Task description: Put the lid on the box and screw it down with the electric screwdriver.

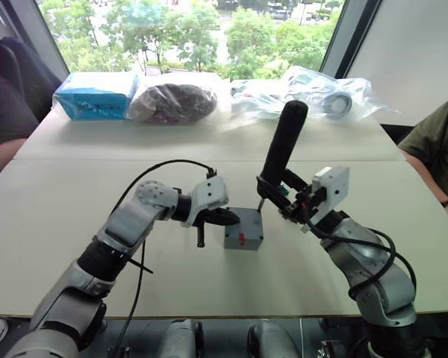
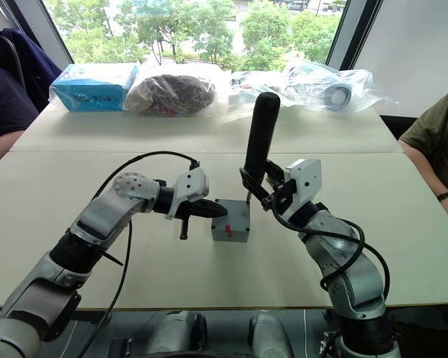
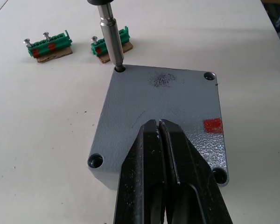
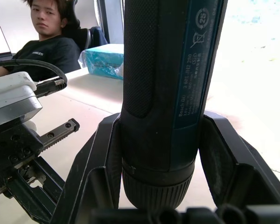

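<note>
White tabletop (image 1: 75, 246) runs wide under my cameras, with a person's arm (image 1: 433, 160) resting at its right edge; along the far side I see a blue packet (image 1: 97, 95) and clear plastic bags (image 1: 313, 93). Nearer, the electric screwdriver (image 1: 282, 145) stands almost upright, leaning slightly, gripped low on its black body by my right gripper (image 4: 154, 158); its two fingers are spread just wide enough to clamp the barrel from both sides. The metal bit (image 3: 111, 32) sits in the screw hole at one far corner of the lid (image 3: 163, 116). That lid lies flat on top of the box (image 1: 243, 237), which rests mid-table between my two arms with its red mark (image 1: 241, 239) on the top edge facing me. My left gripper (image 3: 159, 128) presses down on the lid's top with its fingers closed together, pinching nothing. Smallest of all, two green blocks (image 3: 49, 45) with screws sit on the table just beyond the box.
</note>
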{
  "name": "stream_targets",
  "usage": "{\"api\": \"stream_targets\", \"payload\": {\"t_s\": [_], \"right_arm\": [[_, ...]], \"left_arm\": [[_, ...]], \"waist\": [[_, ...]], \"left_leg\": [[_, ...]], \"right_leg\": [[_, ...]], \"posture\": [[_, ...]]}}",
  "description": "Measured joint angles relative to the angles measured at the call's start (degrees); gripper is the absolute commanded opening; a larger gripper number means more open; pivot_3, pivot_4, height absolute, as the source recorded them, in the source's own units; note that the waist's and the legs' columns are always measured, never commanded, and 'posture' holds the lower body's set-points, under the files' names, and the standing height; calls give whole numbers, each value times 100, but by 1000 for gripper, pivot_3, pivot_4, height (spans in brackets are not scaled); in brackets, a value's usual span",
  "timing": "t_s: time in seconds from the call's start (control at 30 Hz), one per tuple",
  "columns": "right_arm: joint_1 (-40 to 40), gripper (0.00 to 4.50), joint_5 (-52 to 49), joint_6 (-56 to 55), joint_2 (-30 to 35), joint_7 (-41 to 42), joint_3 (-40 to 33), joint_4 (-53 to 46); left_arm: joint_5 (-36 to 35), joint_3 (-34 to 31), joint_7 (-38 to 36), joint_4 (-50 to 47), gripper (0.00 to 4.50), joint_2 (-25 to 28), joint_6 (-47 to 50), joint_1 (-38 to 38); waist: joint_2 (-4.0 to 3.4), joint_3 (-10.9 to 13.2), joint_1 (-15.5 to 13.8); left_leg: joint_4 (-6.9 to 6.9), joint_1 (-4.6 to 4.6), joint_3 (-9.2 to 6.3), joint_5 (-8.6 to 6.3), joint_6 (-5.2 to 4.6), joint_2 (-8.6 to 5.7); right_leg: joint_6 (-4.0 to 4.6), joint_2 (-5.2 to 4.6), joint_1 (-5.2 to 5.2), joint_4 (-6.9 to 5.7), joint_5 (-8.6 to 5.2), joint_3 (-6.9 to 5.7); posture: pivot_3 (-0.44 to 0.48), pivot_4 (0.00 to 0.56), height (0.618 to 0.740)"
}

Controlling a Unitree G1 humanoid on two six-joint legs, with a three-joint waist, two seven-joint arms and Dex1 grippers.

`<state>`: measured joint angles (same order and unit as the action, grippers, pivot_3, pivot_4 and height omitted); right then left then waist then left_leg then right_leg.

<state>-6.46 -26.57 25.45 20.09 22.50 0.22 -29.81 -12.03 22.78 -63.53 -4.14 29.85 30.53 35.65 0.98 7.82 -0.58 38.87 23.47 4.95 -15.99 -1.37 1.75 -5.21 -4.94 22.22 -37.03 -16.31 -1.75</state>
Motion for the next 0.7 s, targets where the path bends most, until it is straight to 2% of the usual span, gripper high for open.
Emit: {"api": "stream_targets", "payload": {"t_s": [0.5, 0.7], "right_arm": [[-18, 1808, 46, 0, -55, -16, 1, 27], [-39, 1808, 47, 0, -55, -7, 3, 41]], "left_arm": [[18, 3, 0, -3, 0, -1, -6, -2], [19, 2, 2, 7, 0, -8, -18, -1]], "waist": [[-2, -5, 4], [-1, -5, 9]], "left_leg": [[-11, -4, -2, -1, 2, -2], [-55, -16, -2, 2, 7, -23]], "right_leg": [[30, -31, 0, 2, -16, -7], [33, -59, 3, 8, -18, -10]], "posture": [[0, 150, 740], [0, 150, 740]]}}
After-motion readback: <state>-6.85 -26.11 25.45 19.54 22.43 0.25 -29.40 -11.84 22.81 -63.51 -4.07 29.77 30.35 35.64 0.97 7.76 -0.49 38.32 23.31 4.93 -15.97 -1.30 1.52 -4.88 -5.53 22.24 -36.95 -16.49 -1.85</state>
